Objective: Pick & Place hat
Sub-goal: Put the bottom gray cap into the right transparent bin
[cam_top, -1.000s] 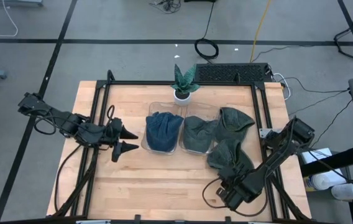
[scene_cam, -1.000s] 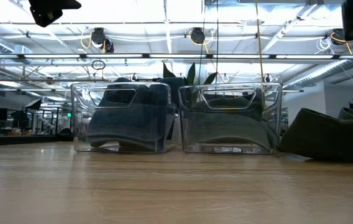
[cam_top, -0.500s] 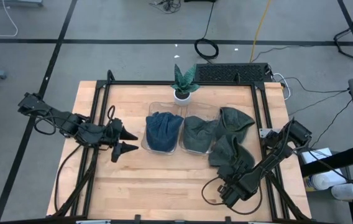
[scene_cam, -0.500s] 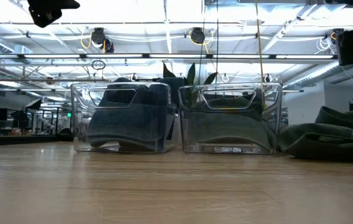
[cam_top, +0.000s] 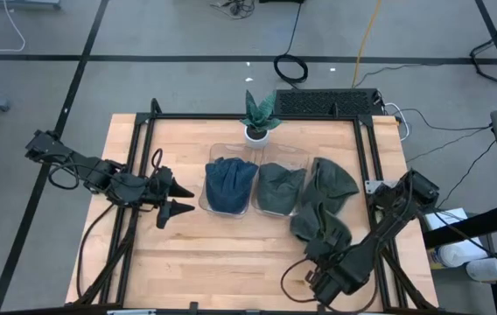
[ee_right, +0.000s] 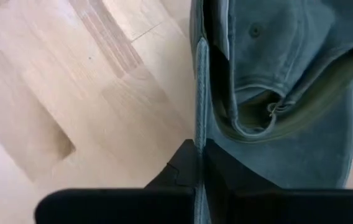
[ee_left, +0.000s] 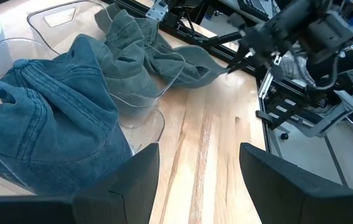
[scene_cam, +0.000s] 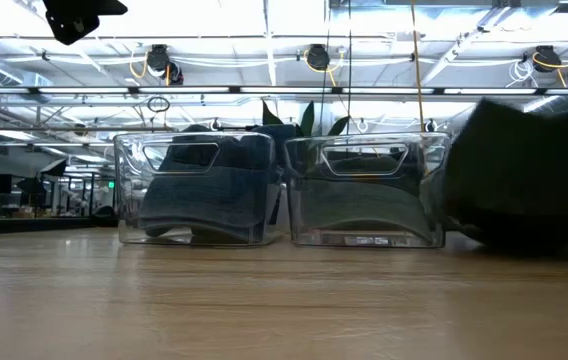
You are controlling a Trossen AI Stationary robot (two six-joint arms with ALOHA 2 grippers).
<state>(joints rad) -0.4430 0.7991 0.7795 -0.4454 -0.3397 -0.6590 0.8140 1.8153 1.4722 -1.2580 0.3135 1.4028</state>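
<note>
A dark green hat (cam_top: pixel 320 219) lies on the table's right side, right of the two clear bins, and my right gripper (cam_top: pixel 321 254) is shut on its near edge. In the low view this hat (scene_cam: pixel 524 170) rises as a dark blurred mass as tall as the bins. More green cloth (cam_top: pixel 332 175) lies past it, against the right bin. The left bin holds a blue hat (cam_top: pixel 229 184), the right bin a green hat (cam_top: pixel 278 188). My left gripper (cam_top: pixel 177 199) waits open, left of the blue hat's bin. My right gripper pinches a thin edge of the green hat (ee_right: pixel 199 134) between its two shut fingers (ee_right: pixel 183 165), and that edge shows edge-on. The fingers come from the table's near side. The hat's crown (ee_right: pixel 270 56) stretches away beyond them. Whether it is clear of the table, I cannot tell.
A small potted plant (cam_top: pixel 258 118) stands behind the bins. Black frame rails (cam_top: pixel 367 149) run along the table's sides. Bare wood (cam_top: pixel 222 254) lies in front of the bins. Cables lie on the floor beyond the far edge.
My right gripper has risen a little with the green hat in its hold. The hat has been stretched out lengthwise, and in the low view it has risen from a low heap to a tall dark mass. My left arm kept still.
</note>
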